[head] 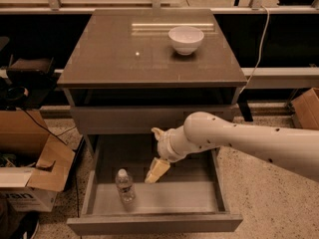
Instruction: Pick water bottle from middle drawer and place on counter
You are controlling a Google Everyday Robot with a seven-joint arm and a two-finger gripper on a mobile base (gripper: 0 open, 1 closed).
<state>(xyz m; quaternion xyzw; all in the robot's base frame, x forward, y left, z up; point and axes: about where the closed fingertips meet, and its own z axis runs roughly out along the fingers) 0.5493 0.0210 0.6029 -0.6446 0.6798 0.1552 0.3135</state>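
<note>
Camera view: the tool (151,156) hangs over the open middle drawer (174,197), at the end of the white arm (249,141) reaching in from the right. Its 2 fingers are spread apart and hold nothing. The water bottle (125,185) stands on the drawer floor, left of centre, near the lower finger but apart from it. A white bowl (186,39) sits on the table (114,59).

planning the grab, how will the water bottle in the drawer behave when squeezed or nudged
The water bottle stands upright on the smooth floor of the middle drawer, so a sideways nudge would probably tip it and let it roll. It looks like thin clear plastic, likely light and slightly squashy. The gripper hangs open beside it, not touching.
</note>
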